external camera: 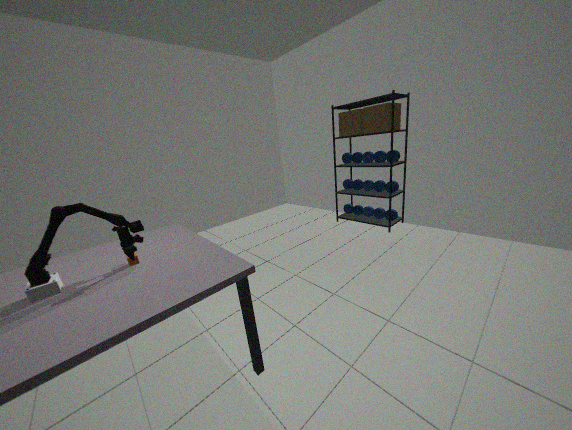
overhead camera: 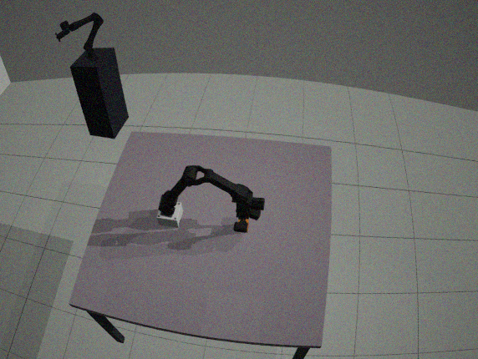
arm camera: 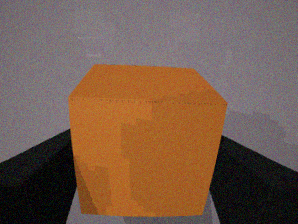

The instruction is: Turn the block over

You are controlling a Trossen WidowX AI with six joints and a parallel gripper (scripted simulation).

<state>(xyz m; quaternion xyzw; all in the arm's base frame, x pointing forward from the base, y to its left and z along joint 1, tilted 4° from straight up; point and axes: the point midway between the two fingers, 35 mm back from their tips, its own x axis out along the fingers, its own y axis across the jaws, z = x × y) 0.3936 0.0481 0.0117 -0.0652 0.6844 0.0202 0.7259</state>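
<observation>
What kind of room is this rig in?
Likely a storeroom or bare lab space: tiled floor, plain walls, a metal shelf rack holding blue containers and a brown box, plus one table carrying the arm.
</observation>
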